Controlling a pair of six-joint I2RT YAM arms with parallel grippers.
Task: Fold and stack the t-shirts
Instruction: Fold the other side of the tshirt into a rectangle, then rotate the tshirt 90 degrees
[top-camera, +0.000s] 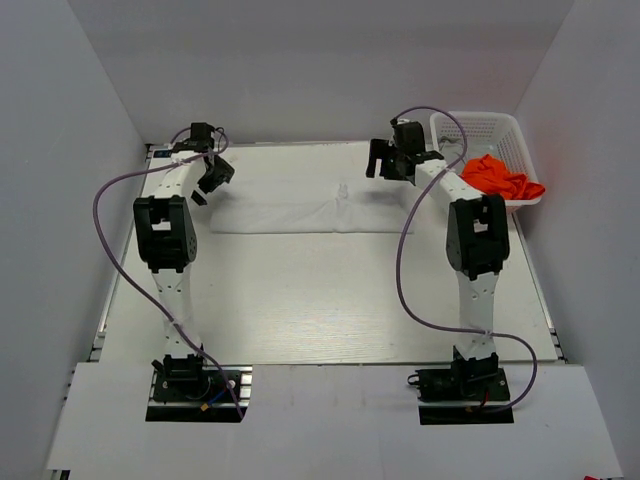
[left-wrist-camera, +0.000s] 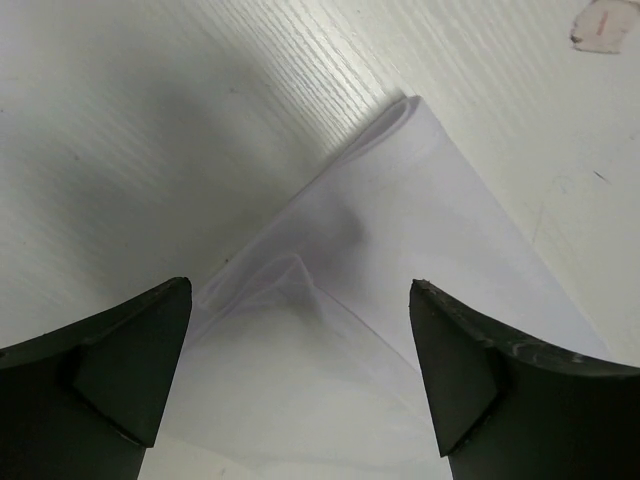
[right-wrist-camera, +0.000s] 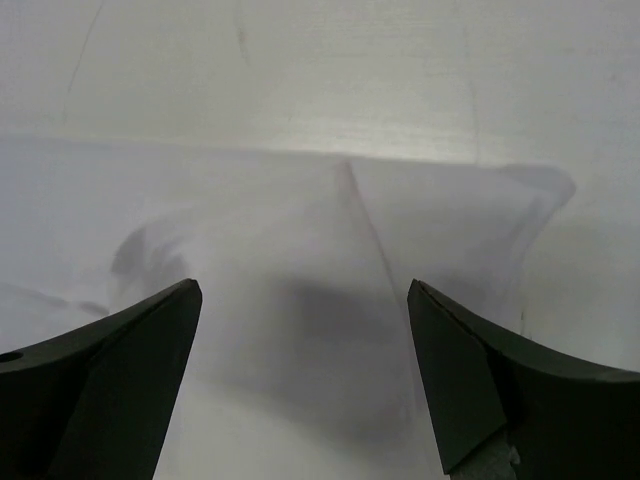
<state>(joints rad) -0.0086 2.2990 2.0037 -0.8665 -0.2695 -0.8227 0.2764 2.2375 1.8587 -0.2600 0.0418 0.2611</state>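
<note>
The white t-shirt lies folded into a long flat strip across the far part of the table. My left gripper is open above the strip's left end; the left wrist view shows a folded corner of the white shirt between its jaws. My right gripper is open above the strip's right end; the right wrist view shows layered white cloth below its jaws. The orange t-shirt lies crumpled, hanging over the basket's front rim. The grey t-shirt lies in the basket behind the orange one.
A white plastic lattice basket stands at the far right corner. The pale table reaches to white walls on the left, back and right. Purple cables loop from both arms.
</note>
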